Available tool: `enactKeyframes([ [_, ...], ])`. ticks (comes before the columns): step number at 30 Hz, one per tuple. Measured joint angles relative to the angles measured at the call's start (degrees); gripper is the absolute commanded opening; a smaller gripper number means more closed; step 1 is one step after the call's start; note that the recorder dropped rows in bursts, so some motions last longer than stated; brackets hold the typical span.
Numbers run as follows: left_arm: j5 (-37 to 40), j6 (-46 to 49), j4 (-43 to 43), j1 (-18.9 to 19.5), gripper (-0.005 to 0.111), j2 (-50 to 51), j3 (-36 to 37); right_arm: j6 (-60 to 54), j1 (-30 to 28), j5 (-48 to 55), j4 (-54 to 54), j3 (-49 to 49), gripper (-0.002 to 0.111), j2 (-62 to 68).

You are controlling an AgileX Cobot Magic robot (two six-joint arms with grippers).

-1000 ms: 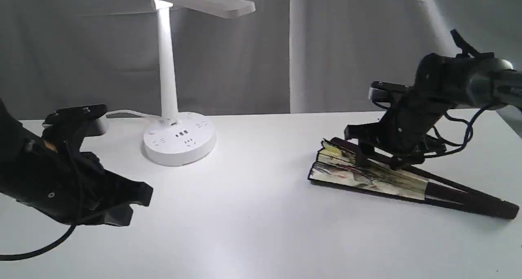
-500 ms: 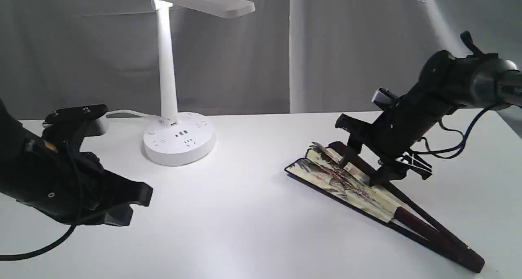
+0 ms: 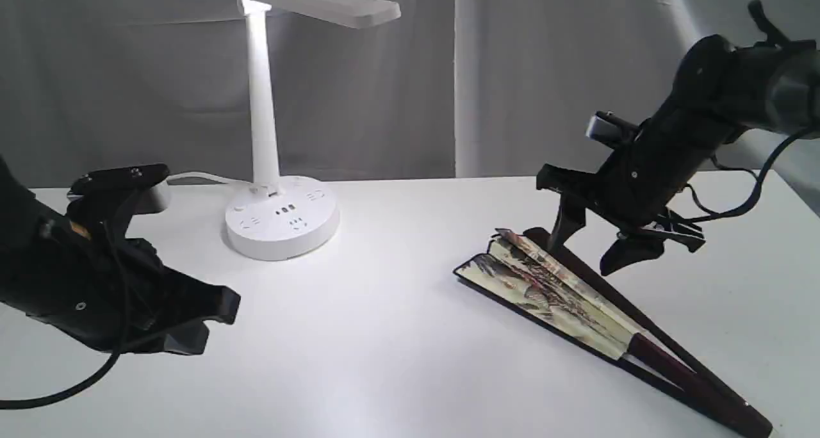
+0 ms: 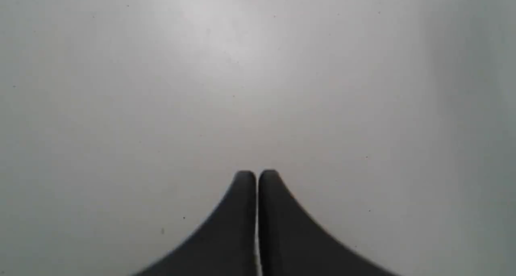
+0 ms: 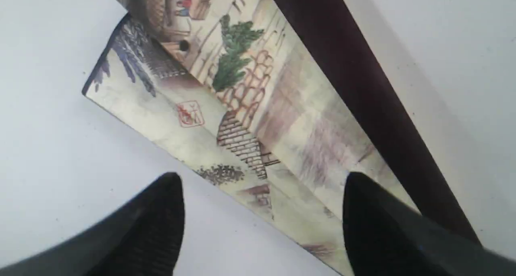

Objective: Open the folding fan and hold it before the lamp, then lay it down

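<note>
Two arms showed in the exterior view. The folding fan (image 3: 564,294) lay flat on the desk (image 3: 397,335) at the right, well apart from the lamp (image 3: 282,223). It was spread only to a narrow wedge. Its long axis ran diagonally, with the pivot end (image 3: 737,412) toward the near right and the paper leaf pointing back toward the lamp's side. The right end effector (image 3: 589,249) hung just above the leaf, jaws spread, holding nothing. The left end effector (image 3: 214,323) sat low at the far left, away from both things.

Seen from the left wrist, the left end effector (image 4: 256,179) was closed on nothing, over bare desk.

Seen from the right wrist, the right end effector (image 5: 262,183) straddled the painted leaf, one tip over the desk and the other over the paper beside the dark guard (image 5: 363,86).

Closing there would probably pinch paper rather than wood and crease or tear the pleats. A one-sided push on the guard could skid the whole fan instead of spreading it.
</note>
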Motion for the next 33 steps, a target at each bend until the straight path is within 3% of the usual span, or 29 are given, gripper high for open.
enactKeyframes([
  [21, 1.15, 0.0, -1.5, 0.0, 0.001, 0.0, 0.0, -4.86, -1.28, 4.29, -2.5, 0.0, 0.058, -3.77],
  [27, 1.25, 0.0, -1.65, 0.0, 0.001, 0.0, 0.0, -8.21, -6.15, 6.28, 1.93, 0.11, 0.058, -3.66],
  [33, 1.26, 0.0, -2.77, 0.0, 0.001, 0.0, 0.0, -19.71, -8.59, 7.66, 11.48, 0.11, 0.058, -0.54],
])
